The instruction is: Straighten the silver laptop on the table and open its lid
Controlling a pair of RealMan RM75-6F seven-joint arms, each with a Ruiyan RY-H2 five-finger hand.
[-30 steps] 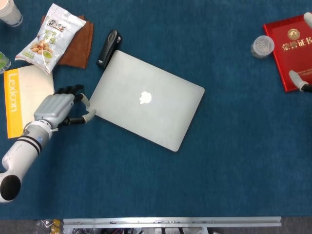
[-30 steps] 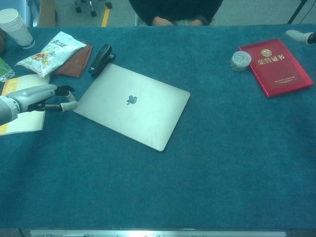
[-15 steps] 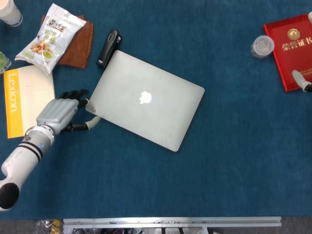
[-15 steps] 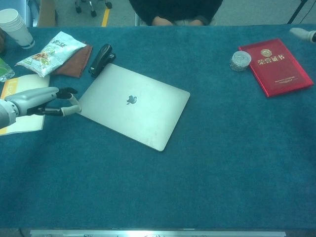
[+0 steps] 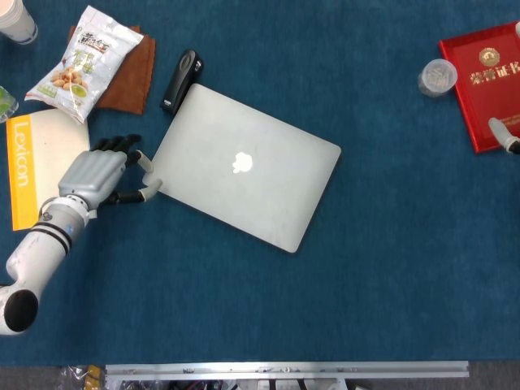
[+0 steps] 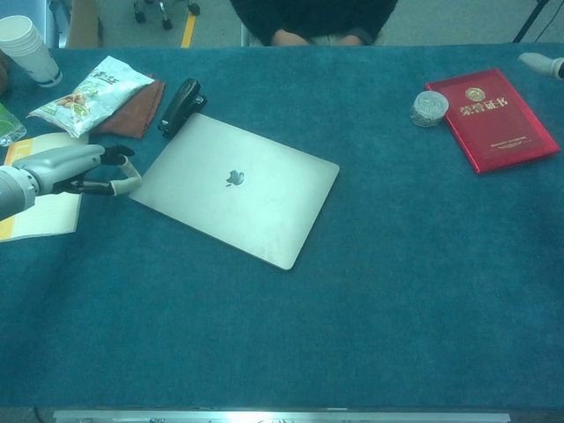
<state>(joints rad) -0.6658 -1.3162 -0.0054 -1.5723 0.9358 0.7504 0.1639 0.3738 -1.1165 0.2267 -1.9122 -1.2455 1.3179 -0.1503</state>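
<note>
The silver laptop [image 5: 244, 166] [image 6: 233, 185] lies closed and skewed on the blue table, its left corner pointing at my left hand [image 5: 97, 175] [image 6: 62, 167]. That hand lies just left of the corner with its fingers apart and holds nothing. Its thumb and one fingertip [image 5: 145, 161] reach the laptop's left edge. Of my right hand [image 5: 505, 138] [image 6: 539, 63] only a pale tip shows at the far right edge, by the red booklet.
A black stapler [image 5: 180, 79] touches the laptop's back-left edge. Behind my left hand lie a snack bag [image 5: 84, 61] on a brown cloth [image 5: 134, 81] and a yellow-spined book [image 5: 41, 162]. A red booklet [image 5: 487, 81] and small round container [image 5: 437, 77] sit far right.
My left hand stayed low by the laptop's left corner, shifting only slightly. The laptop has not visibly moved.
</note>
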